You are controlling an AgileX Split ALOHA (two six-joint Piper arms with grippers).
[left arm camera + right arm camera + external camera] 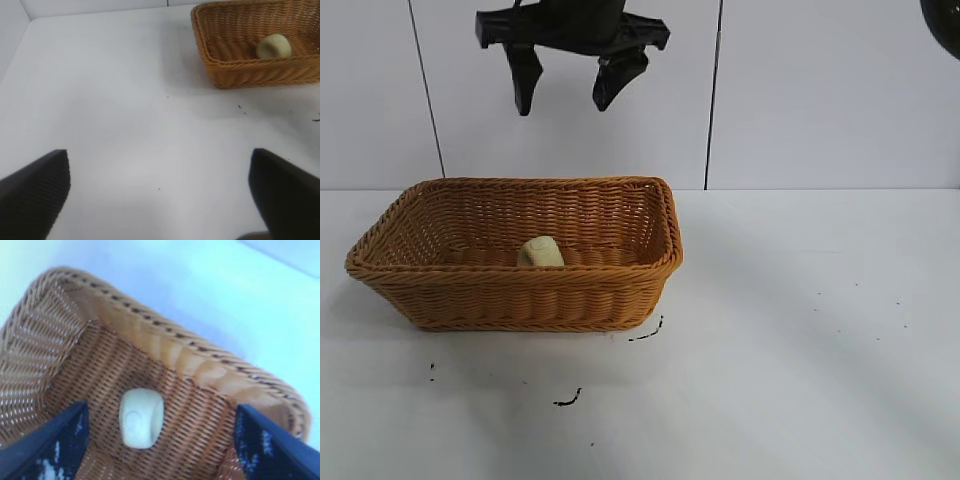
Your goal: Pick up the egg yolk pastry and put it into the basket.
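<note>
Exterior view first: black scuffs mark the table, then comes the basket with the egg yolk pastry inside by its front wall. I see the right gripper spread wide above it, holding nothing. The left gripper gapes wide over the table, holding nothing.

Looks like a lab or robot test bench, not anyone's home. Plain white table with black scuff marks just in front of the basket, bare white wall panels with dark seams behind the basket, and a black robot gripper hanging above the basket. No furniture or decor around the basket.
</note>
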